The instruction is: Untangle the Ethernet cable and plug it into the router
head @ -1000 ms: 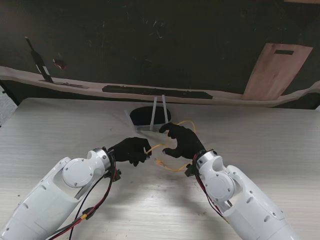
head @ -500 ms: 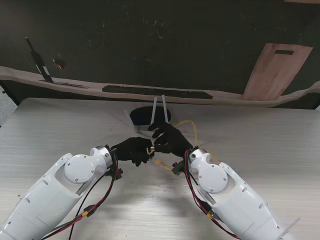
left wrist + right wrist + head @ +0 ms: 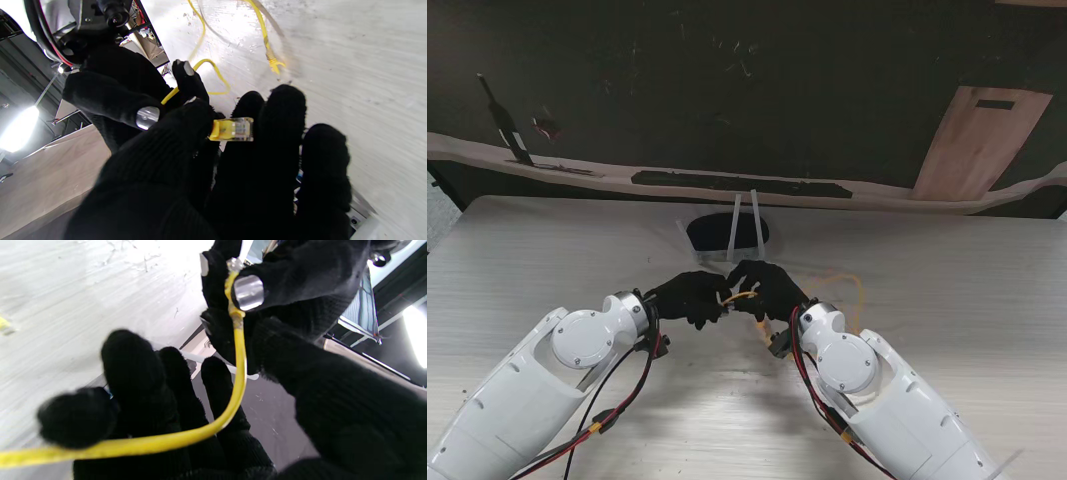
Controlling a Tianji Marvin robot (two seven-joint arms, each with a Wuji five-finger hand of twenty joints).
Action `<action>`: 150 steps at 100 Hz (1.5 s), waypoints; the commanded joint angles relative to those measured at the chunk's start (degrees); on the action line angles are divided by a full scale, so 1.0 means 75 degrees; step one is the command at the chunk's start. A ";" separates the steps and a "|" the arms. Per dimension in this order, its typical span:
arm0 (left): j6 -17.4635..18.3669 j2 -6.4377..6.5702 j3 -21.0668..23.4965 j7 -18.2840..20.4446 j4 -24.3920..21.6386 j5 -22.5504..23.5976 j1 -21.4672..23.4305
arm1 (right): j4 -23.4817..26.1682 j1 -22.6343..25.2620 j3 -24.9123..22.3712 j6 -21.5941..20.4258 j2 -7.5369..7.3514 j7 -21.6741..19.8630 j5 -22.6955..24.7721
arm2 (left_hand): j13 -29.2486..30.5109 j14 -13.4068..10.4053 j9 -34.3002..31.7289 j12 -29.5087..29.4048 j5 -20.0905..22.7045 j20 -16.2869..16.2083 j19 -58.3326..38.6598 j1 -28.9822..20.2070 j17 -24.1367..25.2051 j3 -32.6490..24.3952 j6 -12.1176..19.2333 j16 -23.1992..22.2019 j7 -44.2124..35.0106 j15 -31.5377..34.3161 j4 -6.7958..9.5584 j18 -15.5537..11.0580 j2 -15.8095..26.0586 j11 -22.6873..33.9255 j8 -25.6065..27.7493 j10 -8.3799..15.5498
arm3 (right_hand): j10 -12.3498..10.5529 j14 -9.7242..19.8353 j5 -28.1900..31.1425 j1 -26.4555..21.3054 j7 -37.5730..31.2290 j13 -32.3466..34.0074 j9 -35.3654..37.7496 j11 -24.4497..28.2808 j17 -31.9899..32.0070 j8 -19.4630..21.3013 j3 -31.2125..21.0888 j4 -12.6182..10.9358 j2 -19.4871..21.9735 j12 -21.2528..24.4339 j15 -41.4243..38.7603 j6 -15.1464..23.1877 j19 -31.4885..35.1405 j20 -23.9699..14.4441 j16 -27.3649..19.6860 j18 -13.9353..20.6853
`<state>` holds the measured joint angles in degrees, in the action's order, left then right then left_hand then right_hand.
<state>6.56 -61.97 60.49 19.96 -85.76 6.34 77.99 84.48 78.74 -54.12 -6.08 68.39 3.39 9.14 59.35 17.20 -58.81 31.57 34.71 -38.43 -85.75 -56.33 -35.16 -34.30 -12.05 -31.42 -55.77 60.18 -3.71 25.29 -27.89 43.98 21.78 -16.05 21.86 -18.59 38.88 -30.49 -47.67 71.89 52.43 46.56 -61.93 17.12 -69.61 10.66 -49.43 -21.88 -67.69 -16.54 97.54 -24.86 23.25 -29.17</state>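
The yellow Ethernet cable (image 3: 743, 295) is stretched between my two black-gloved hands just in front of the router (image 3: 727, 232), a black oval body with two white upright antennas. My left hand (image 3: 690, 296) pinches one plug (image 3: 232, 129), yellow boot and clear tip, between thumb and fingers. My right hand (image 3: 763, 287) almost touches it and is closing on the cable (image 3: 233, 390) just behind that plug. The rest of the cable loops off to the right (image 3: 852, 290). The other plug (image 3: 274, 64) lies loose on the table.
The pale wooden table (image 3: 947, 270) extends on both sides of the hands. Behind the router, along the table's far edge, runs a dark strip (image 3: 742, 184). A light wooden board (image 3: 975, 140) leans at the far right.
My right hand has moved left to meet the left hand and is closing on the cable near the plug. The loose cable loop has swung out to the right. The left hand barely moved.
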 commanded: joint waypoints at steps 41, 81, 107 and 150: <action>-0.0378 -0.0120 0.0049 -0.0404 -0.0167 0.0164 0.0178 | 0.0011 -0.0041 0.0140 0.0116 -0.0072 -0.0368 -0.0082 | -0.0143 0.0857 -0.0034 -0.0101 0.0009 -0.0098 -0.0045 0.0510 0.0168 -0.0020 0.0135 0.0032 0.0552 -0.0205 0.0123 -0.0207 -0.0122 0.0380 -0.0102 0.0455 | 0.0217 0.0337 0.2000 -0.1318 -0.2380 0.0328 0.2541 0.1281 -0.0748 -0.1171 0.0623 0.0622 0.1269 -0.0253 -0.2255 0.1028 0.2436 -0.1120 0.1145 0.1783; 0.0358 -0.0238 0.0549 -0.1566 -0.0393 0.0944 0.0746 | 0.0520 0.0355 -0.0233 0.1928 0.0273 0.0199 -0.1402 | -0.2917 0.1166 0.2530 -0.1417 -0.0863 0.0247 0.2498 0.2659 0.3018 0.0265 0.0157 0.0312 0.4206 -0.2614 0.0362 -0.0023 0.1009 -0.2136 -0.0684 -0.0014 | 0.0415 0.0288 0.2099 -0.1457 -0.2121 0.0324 0.2745 0.1434 -0.0794 -0.0884 0.0589 0.0616 0.1306 -0.0341 -0.2609 0.0624 0.2783 -0.1284 0.1360 0.1937; 0.0901 -0.0299 0.0518 -0.2881 -0.0401 0.2868 0.1035 | 0.0720 0.0500 -0.0427 0.2482 0.0499 0.0632 -0.2296 | -0.2835 0.0688 0.2650 -0.1375 -0.0606 0.0398 0.2719 0.2574 0.2986 -0.0841 0.0429 0.0341 0.3566 -0.2837 0.0158 -0.0101 0.0537 -0.2066 -0.0354 0.0312 | 0.0521 0.0302 0.2061 -0.1497 -0.2097 0.0322 0.2795 0.1557 -0.0820 -0.0850 0.0679 0.0603 0.1418 -0.0360 -0.2804 0.0449 0.2982 -0.1380 0.1496 0.2104; 0.1090 -0.0352 0.0160 -0.3466 0.0106 0.3394 0.0859 | 0.0830 0.0570 -0.0504 0.2479 0.0508 0.0655 -0.2482 | -0.2656 0.0363 0.2547 -0.1306 -0.0513 0.0651 0.3026 0.2492 0.2977 -0.1659 0.0556 0.0367 0.3163 -0.2977 -0.0078 -0.0239 0.0135 -0.1879 -0.0157 0.0563 | 0.0521 0.0284 0.2029 -0.1488 -0.2100 0.0319 0.2756 0.1560 -0.0819 -0.0851 0.0734 0.0597 0.1469 -0.0341 -0.2777 0.0469 0.2984 -0.1386 0.1508 0.2114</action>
<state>14.49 -64.26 62.10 -7.04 -85.16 31.91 84.53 90.06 82.54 -57.88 12.76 72.05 9.17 -9.21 37.81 17.19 -38.53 21.76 29.58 -34.03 -63.02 -36.89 -12.32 -44.76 -9.61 -29.06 -30.75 36.87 -2.40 25.31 -26.08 28.86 19.65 -13.87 19.09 -17.43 53.01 -40.14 -63.23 74.36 67.15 54.10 -65.70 10.04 -64.50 14.62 -39.49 -23.82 -84.43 -12.89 106.75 -34.81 33.05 -25.63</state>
